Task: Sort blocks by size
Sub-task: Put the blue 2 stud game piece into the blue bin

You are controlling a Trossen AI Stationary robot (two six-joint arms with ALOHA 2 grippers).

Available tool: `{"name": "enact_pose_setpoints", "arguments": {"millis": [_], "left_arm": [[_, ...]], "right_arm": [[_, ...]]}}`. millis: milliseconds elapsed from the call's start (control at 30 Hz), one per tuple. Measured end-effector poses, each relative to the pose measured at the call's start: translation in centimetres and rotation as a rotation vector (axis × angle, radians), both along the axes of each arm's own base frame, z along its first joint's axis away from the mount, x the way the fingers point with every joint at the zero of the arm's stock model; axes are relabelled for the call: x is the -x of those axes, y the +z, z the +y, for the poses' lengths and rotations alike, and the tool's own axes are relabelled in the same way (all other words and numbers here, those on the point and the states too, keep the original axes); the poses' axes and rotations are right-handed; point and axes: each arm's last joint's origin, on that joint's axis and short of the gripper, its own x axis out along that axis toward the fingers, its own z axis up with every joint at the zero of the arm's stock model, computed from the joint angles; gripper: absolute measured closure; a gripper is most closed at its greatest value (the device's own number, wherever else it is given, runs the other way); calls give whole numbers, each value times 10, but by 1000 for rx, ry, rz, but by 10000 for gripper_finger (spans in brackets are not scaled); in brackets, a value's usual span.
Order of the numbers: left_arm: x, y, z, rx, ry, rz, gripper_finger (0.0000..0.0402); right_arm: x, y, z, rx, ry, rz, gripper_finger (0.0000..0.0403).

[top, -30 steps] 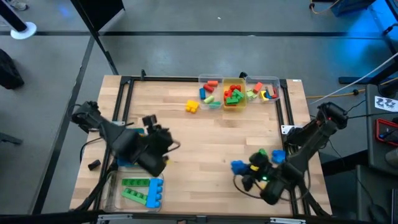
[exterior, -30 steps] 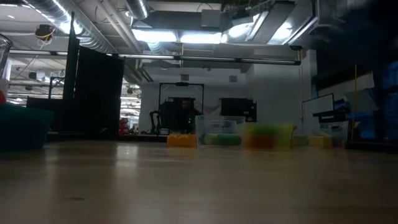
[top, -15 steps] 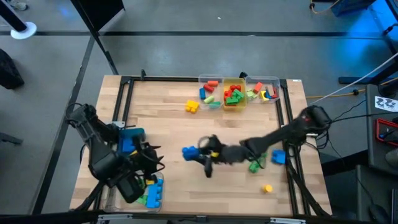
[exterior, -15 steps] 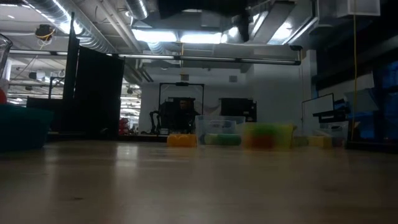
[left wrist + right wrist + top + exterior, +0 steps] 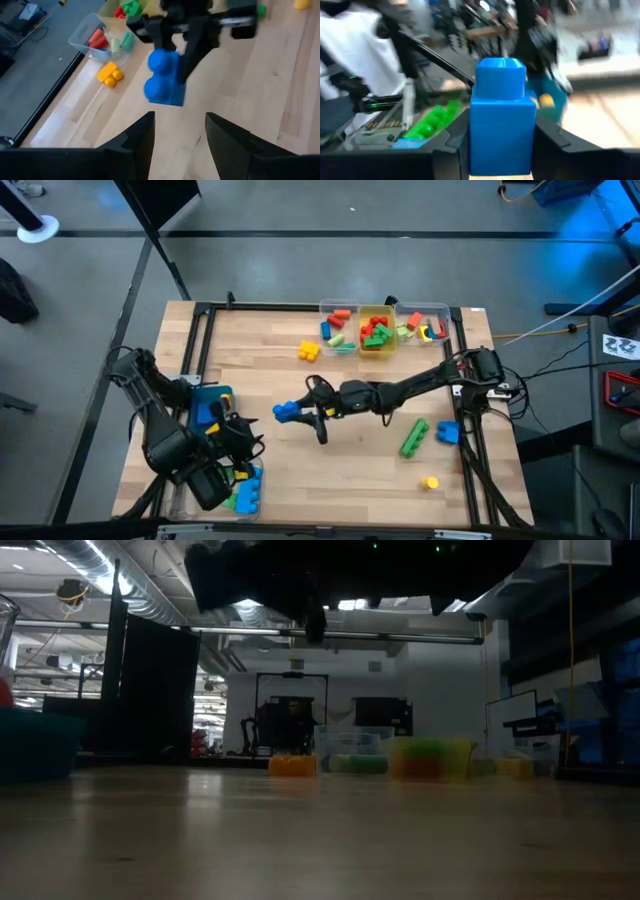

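Note:
My right gripper (image 5: 300,412) reaches level over the middle of the table, shut on a blue two-stud block (image 5: 286,411), which also shows in the left wrist view (image 5: 165,82) and the right wrist view (image 5: 502,112). My left gripper (image 5: 243,443) hangs open over the near left corner with nothing between its fingers (image 5: 180,142). Below it stands a clear bin (image 5: 200,490) with green and blue blocks (image 5: 242,492). Loose on the table lie a yellow block (image 5: 308,352), a green bar (image 5: 414,437), a blue block (image 5: 447,432) and a tiny yellow one (image 5: 430,482). My right gripper pinches the blue block by two opposite sides (image 5: 476,135) between its two fingers (image 5: 454,142). The fingers lie level and come from the table's right side. The block sticks out past the fingertips and is lifted clear of the table.
Three small bins (image 5: 338,328), (image 5: 376,330), (image 5: 425,325) with mixed blocks stand in a row at the far edge. A blue box (image 5: 205,406) sits by the left arm. A dark frame (image 5: 200,340) runs around the table. Bare wood lies in the middle.
My right gripper has swung from the near right corner toward the table's middle and left, carrying the blue block and turning its fingers to level. My left gripper has shifted only a little toward the near left corner, over the clear bin.

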Motion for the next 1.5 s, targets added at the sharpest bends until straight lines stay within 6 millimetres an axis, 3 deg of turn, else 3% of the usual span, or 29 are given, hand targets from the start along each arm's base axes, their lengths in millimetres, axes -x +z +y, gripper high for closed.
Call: {"name": "enact_pose_setpoints", "arguments": {"millis": [200, 500, 833, 1100, 1500], "left_arm": [[-8, 0, 3, -9, -36, 29, 243], [-26, 2, 0, -8, -188, 60, 241], [-39, 1, 16, 61, -120, 82, 194], [-40, 1, 17, 84, -111, 86, 192], [-45, 3, 15, 87, -148, 61, 192]], "right_arm": [[1, 17, 5, 212, 125, -228, 265], [3, 24, 7, 413, 180, -367, 265], [4, 25, 8, 420, 245, -395, 265], [5, 25, 11, 440, 309, -416, 264], [5, 28, 9, 442, 250, -437, 264]]}}
